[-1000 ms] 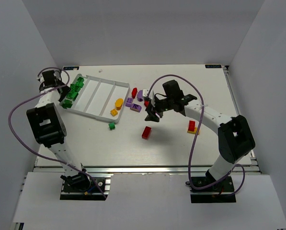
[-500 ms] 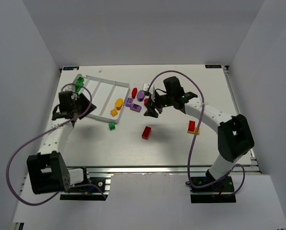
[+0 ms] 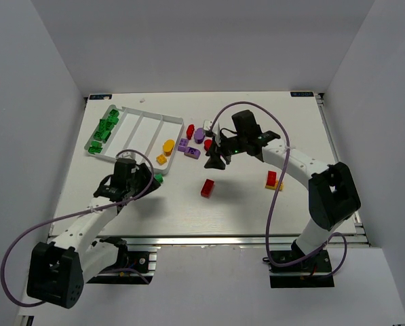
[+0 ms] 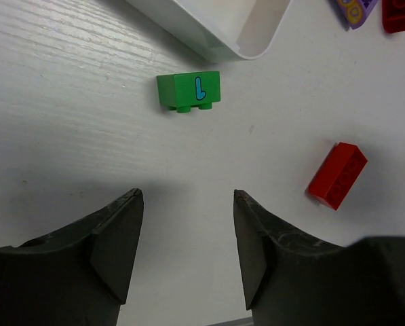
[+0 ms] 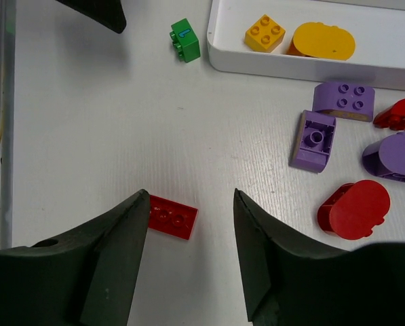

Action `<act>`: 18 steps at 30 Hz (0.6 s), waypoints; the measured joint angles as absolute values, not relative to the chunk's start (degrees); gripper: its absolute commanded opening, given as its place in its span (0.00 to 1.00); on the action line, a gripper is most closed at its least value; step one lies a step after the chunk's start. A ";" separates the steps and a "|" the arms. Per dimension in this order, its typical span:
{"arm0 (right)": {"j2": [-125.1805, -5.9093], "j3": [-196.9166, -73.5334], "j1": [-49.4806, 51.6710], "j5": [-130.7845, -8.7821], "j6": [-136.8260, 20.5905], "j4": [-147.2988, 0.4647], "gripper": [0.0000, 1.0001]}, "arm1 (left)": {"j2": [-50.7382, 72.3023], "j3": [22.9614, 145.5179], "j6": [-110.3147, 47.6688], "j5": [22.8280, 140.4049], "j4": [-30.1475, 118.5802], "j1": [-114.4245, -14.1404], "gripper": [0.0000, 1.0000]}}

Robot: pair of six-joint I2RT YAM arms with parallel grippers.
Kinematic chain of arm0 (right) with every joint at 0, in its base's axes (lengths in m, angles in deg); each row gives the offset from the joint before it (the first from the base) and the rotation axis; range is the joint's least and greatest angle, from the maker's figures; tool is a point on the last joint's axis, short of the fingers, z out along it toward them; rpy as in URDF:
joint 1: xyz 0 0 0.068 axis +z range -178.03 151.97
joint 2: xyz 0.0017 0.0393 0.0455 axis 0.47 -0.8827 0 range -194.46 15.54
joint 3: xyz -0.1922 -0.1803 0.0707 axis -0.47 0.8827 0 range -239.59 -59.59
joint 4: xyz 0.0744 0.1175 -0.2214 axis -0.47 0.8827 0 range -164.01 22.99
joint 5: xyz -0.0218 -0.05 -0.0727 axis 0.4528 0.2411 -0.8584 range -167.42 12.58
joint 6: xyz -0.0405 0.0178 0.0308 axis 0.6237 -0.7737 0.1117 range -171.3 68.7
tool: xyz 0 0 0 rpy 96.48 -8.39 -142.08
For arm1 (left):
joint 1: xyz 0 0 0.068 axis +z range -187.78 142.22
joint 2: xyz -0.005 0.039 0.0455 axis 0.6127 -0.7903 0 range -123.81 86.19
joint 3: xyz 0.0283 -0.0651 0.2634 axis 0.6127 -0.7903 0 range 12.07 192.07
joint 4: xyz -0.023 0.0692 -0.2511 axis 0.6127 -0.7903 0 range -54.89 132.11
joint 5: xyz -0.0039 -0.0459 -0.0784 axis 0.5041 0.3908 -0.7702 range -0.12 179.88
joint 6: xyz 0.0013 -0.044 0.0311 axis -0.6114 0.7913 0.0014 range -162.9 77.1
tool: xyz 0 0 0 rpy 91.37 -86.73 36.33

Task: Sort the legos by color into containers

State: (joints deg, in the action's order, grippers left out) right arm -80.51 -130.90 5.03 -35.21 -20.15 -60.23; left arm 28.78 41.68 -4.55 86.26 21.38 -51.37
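At the left pincer [image 4: 187, 198]: far ahead to the right, purple brick [image 4: 355, 10] cut off by the frame edge. Gapes partway, grips nothing, touches nothing above the tabletop [image 4: 66, 102]. Green brick [image 4: 188, 91] straight ahead, just short of the white tray [image 4: 236, 44] corner; red brick [image 4: 336, 175] off to the right.

At the right pincer [image 5: 190, 195]: that red brick [image 5: 173, 217] partly tucked behind the left finger, contact unclear. Gapes partway, grips nothing. Purple bricks [image 5: 343, 100] ahead to the right, yellow pieces [image 5: 321, 39] beyond them in the tray's end compartment.

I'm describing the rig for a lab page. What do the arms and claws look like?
The left arm and right arm have white links, bulky black joints and a looping purple cable each. The left claw and right claw each have two matte black wedge-shaped fingers.
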 measured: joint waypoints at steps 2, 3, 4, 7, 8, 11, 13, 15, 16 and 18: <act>-80.43 -130.88 5.03 -35.23 -20.54 -60.28 0.60 | 27.38 41.68 -4.03 88.40 22.39 -53.42 0.67; -80.41 -130.86 5.03 -35.23 -20.76 -60.30 0.60 | 26.42 41.68 -3.81 89.50 22.87 -54.21 0.68; -80.41 -130.70 5.03 -35.21 -20.91 -60.43 0.60 | 25.11 41.68 -3.57 90.72 23.33 -55.13 0.68; -80.30 -130.09 5.03 -35.23 -20.95 -60.38 0.62 | 21.52 41.70 -3.05 93.76 24.59 -57.14 0.69; -80.21 -129.92 5.03 -35.27 -20.98 -60.36 0.62 | 20.37 41.72 -3.00 94.85 24.94 -57.73 0.69; -80.06 -129.85 5.03 -35.36 -21.00 -60.43 0.63 | 16.89 42.48 -2.96 98.13 25.67 -59.61 0.70; -79.75 -129.76 5.03 -35.49 -21.06 -60.47 0.63 | 14.88 43.10 -2.98 99.72 26.43 -60.61 0.72; -79.47 -129.46 5.03 -35.58 -21.13 -60.52 0.63 | 13.33 43.60 -3.02 101.17 27.44 -61.40 0.73; -79.38 -129.30 5.03 -35.64 -21.15 -60.56 0.64 | 12.50 43.91 -3.02 101.71 27.87 -61.71 0.73; -79.33 -129.11 5.03 -35.71 -21.17 -60.54 0.65 | 10.95 44.52 -3.09 102.72 28.68 -62.16 0.73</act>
State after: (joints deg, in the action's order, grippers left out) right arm -79.33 -129.11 5.03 -35.71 -21.17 -60.54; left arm 10.95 44.52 -3.09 102.72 28.68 -62.16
